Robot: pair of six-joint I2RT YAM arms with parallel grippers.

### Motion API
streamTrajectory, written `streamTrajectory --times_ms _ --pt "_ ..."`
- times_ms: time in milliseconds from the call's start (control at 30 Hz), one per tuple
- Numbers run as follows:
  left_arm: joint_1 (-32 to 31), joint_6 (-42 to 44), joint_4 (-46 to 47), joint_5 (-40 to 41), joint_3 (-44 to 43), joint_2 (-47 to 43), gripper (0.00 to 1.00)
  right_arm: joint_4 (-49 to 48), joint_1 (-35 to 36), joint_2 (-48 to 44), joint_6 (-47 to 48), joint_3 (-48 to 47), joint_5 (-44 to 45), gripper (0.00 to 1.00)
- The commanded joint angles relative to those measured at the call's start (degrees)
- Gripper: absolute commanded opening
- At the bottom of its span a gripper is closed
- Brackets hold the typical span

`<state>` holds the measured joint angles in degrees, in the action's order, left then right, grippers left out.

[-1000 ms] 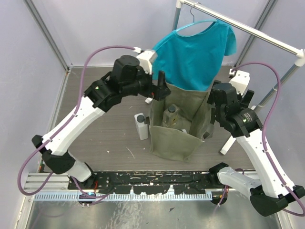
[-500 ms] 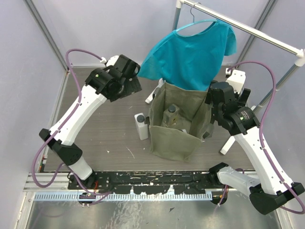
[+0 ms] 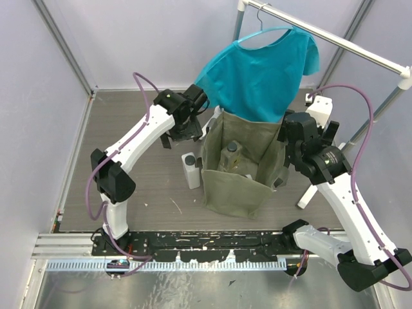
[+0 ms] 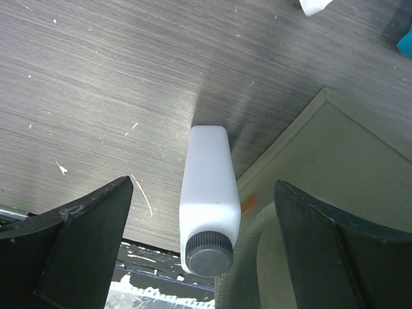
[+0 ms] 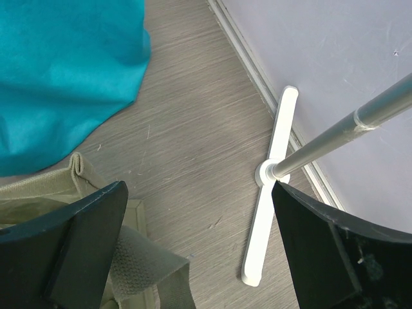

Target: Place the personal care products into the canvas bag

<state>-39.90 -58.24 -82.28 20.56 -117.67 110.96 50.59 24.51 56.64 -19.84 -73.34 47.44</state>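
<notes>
**Lining up on the last visible bottle beside the canvas bag**

We judge the task to be partly done. The canvas bag (image 3: pixel 235 190) stands open, and inside it, against its far wall, we see one bottle with a dark cap (image 3: pixel 232 156). Its body is dim in the bag's shadow, so we cannot name its colour with confidence. Other dark shapes lie lower in the bag, but we cannot tell whether they are more bottles.

One white rectangular bottle (image 3: pixel 191 172) with a dark round cap is not yet packed. It stands upright on the table, just beside the bag's left wall. We find no other bottles outside the bag.

Our left gripper (image 4: pixel 203 185) hangs above this bottle with its fingers spread wide, one on each side of it and touching nothing. The left wrist view shows the bottle centred in the gap.

Our right gripper (image 5: pixel 198 190) sits at the bag's right rim, also spread and carrying nothing. Beyond the bag on that side are the teal shirt (image 3: pixel 264 71) and the white foot of the clothes rack (image 5: pixel 273 148).

What is left, as we read it, is to grasp the white bottle, lift it over the bag's left rim and release it inside.
</notes>
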Motion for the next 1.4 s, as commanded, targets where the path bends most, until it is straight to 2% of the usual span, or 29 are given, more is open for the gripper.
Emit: streamTrajectory --times_ms 0,333,833,933,1133,1167,1367 --pt "0.2 1.5 0.5 -2.7 0.7 -0.1 0.98 -1.6 -0.2 -1.4 0.0 0.0 1.5 1.0" --pt "0.0 1.4 1.8 -9.7 9.0 -1.3 0.98 -1.6 -0.2 -1.0 -0.2 0.1 1.6 1.0" --pt "-3.4 -1.5 8.4 -13.8 18.7 -4.2 1.0 -0.6 -0.2 0.3 0.1 -0.8 -0.8 1.0" --pt "-3.4 -1.5 11.1 -15.4 21.4 -5.6 0.89 -0.3 -0.2 0.1 0.1 -0.9 -0.9 1.0" --pt "-3.4 -1.3 13.1 -16.6 23.6 -6.6 0.54 -0.2 -0.2 0.0 0.1 -0.8 -1.6 1.0" --pt "-3.4 -1.2 13.1 -16.9 23.7 -6.5 0.51 -0.3 -0.2 -0.1 0.1 -0.8 -1.7 1.0" --pt "-3.4 2.1 14.5 -19.1 23.1 -6.5 0.13 -0.2 -0.2 -0.1 0.5 -0.8 -1.6 1.0"
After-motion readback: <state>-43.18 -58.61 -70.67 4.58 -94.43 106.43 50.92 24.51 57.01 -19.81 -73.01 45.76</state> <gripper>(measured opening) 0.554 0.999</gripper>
